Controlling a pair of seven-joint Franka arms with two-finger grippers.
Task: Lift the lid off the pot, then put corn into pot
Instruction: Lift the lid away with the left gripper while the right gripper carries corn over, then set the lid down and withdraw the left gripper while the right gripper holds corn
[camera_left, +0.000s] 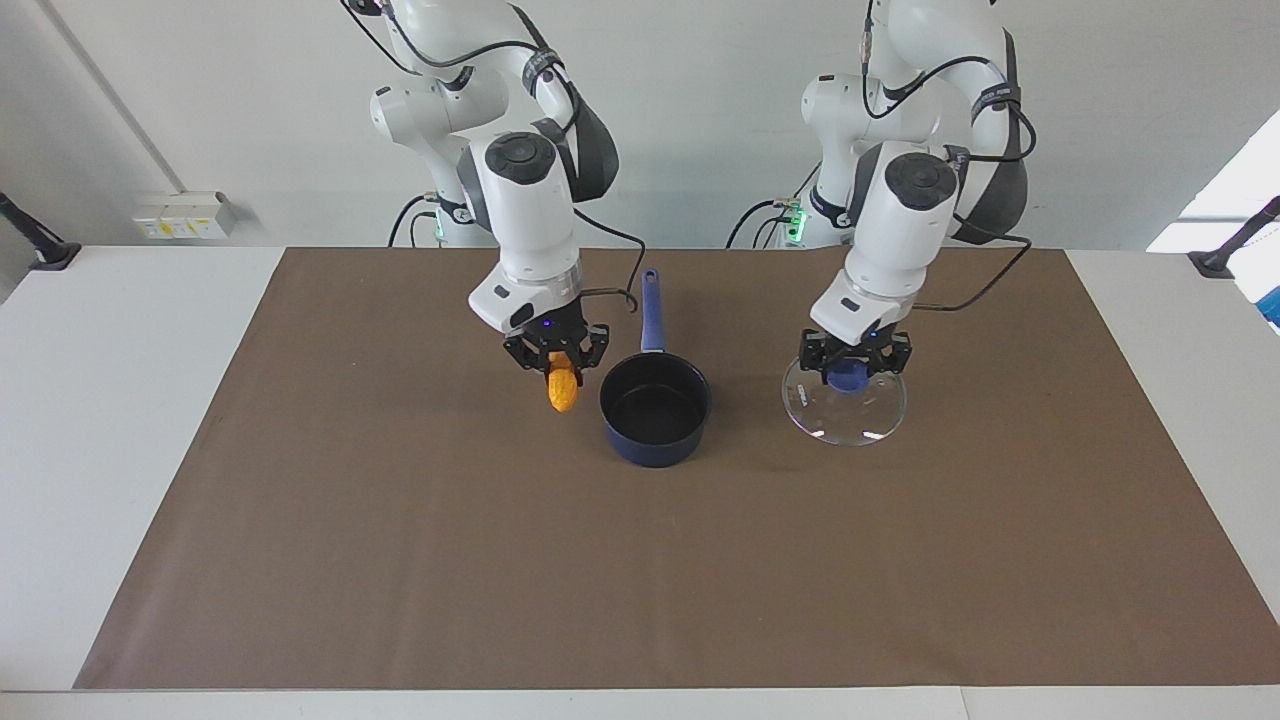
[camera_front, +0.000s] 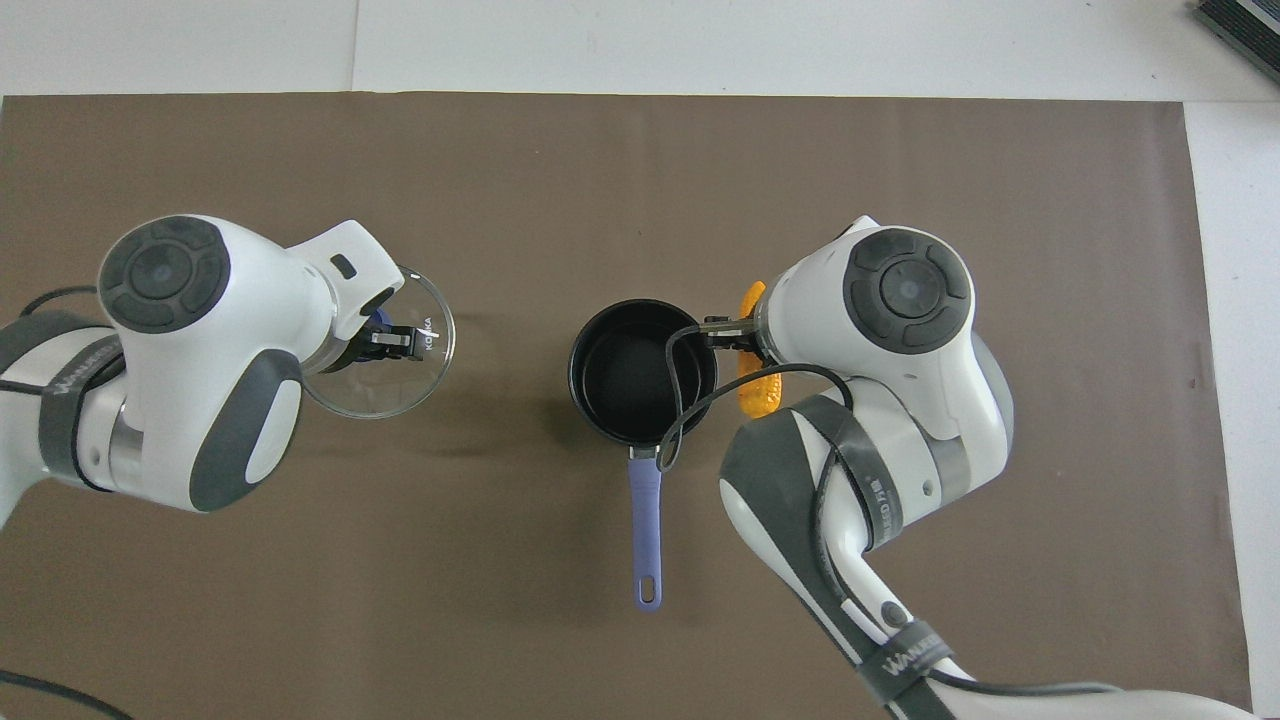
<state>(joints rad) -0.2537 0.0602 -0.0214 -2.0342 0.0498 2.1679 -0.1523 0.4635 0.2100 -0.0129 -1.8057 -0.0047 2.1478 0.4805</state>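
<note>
Facing view: brown mat (camera_left: 400, 560) over white table (camera_left: 100, 400); pale wall, socket box (camera_left: 185, 214). Saucepan (camera_left: 655, 408) uncovered, mid-mat. Right gripper (camera_left: 556, 352) clamped on corn cob (camera_left: 562, 390), raised just beside the pan. Left gripper (camera_left: 853, 358) clamped on blue knob of glass lid (camera_left: 845, 405), toward the left arm's end.

Overhead view: lid (camera_front: 400, 380) lettered, unreadable; arm bands marked with blurred lettering; corn cob (camera_front: 757, 392) mostly hidden beside pan (camera_front: 640, 370).

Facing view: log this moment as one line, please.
lid: off pot, held by left gripper at knob | corn: in right gripper, beside pot | pot: open, empty | step: corn not in
</note>
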